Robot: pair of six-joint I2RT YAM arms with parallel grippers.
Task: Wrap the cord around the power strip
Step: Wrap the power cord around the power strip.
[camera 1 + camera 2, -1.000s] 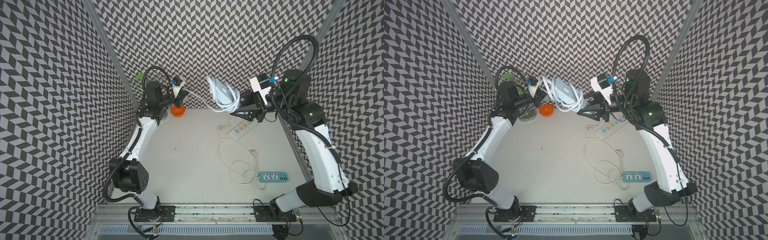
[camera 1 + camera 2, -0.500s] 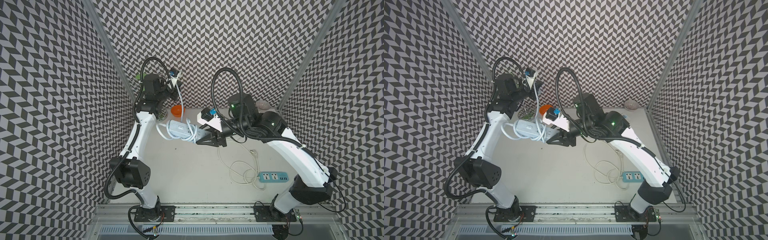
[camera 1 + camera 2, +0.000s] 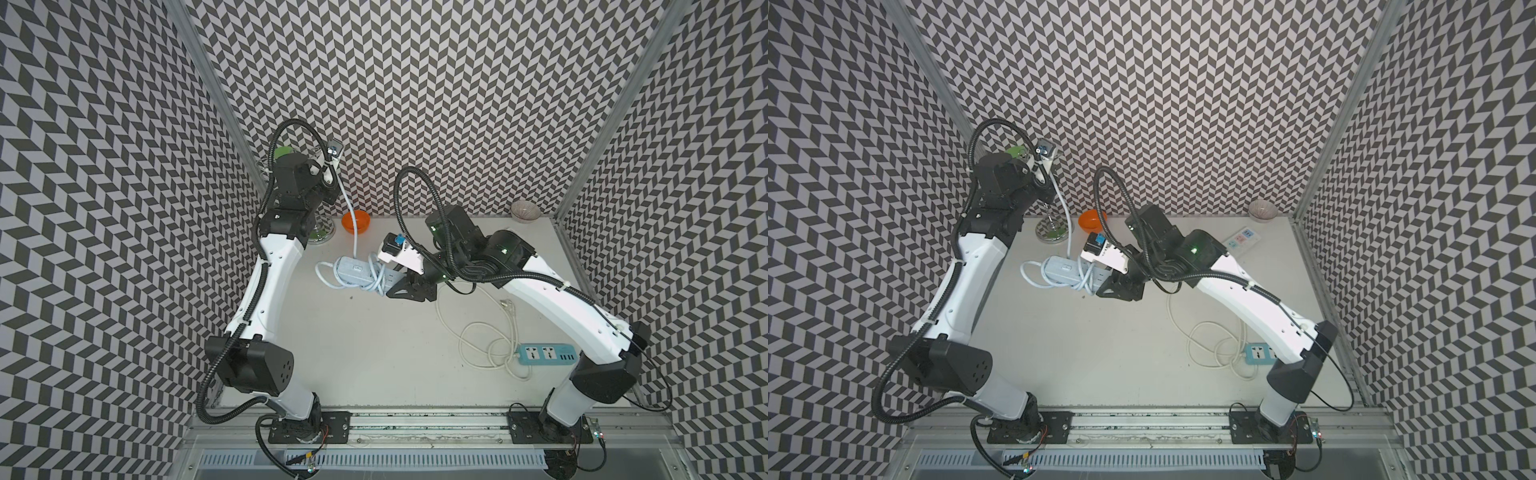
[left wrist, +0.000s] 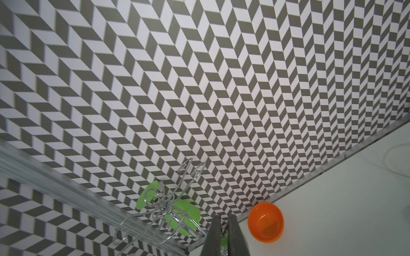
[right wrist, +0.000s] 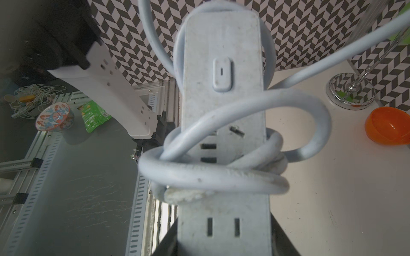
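power strip (image 3: 352, 269): slim pale blue-grey plastic bar, scuffed, with a rounded end, an oval switch and slot sockets. It is held tilted, free end lower, in the air over the far left part of the table (image 3: 374, 353).
cord (image 5: 221, 175): thick, smooth, pale blue-grey. Loose loops cross the bar's middle, and one run rises taut toward the left gripper.
right gripper (image 5: 224, 243): black jaws clamped on the strip's socket end.
left gripper (image 4: 224, 218): fingers pressed together, raised near the wall. It appears to pinch the cord's end, but the contact is hidden.
bowl (image 3: 356, 221): round, glossy orange plastic.

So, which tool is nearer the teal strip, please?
Right. The right tool, holding the power strip, is closer to the teal strip; the left tool holds the cord up, far off by the back wall.
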